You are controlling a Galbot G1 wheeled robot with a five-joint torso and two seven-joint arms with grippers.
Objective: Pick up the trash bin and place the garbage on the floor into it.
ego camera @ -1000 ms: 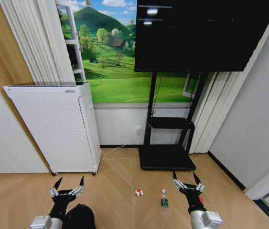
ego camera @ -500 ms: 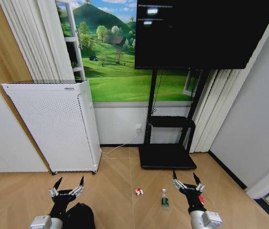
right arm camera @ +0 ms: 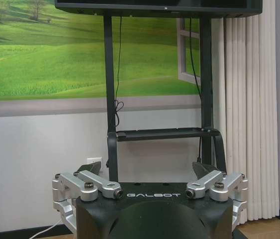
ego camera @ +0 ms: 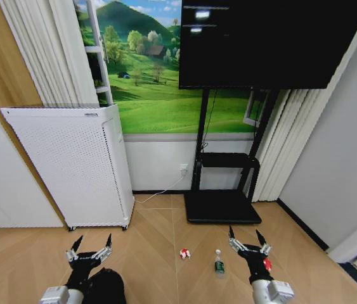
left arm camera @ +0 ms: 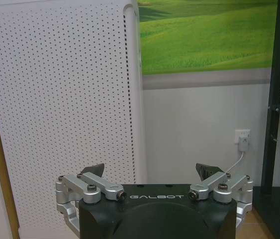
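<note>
While both the left pincer (ego camera: pixel 90 248) and right pincer (ego camera: pixel 248 242) hang released, the trash bin (ego camera: pixel 106 288) sits unlifted at lower left and the garbage (ego camera: pixel 184 255) lies on the floor (ego camera: pixel 153 247) at lower centre: nothing done.

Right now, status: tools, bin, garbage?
Left tool open, empty, above trash bin. Right tool open, empty. Red-and-white wad, bottle, red piece on floor. Nothing in the way.
</note>
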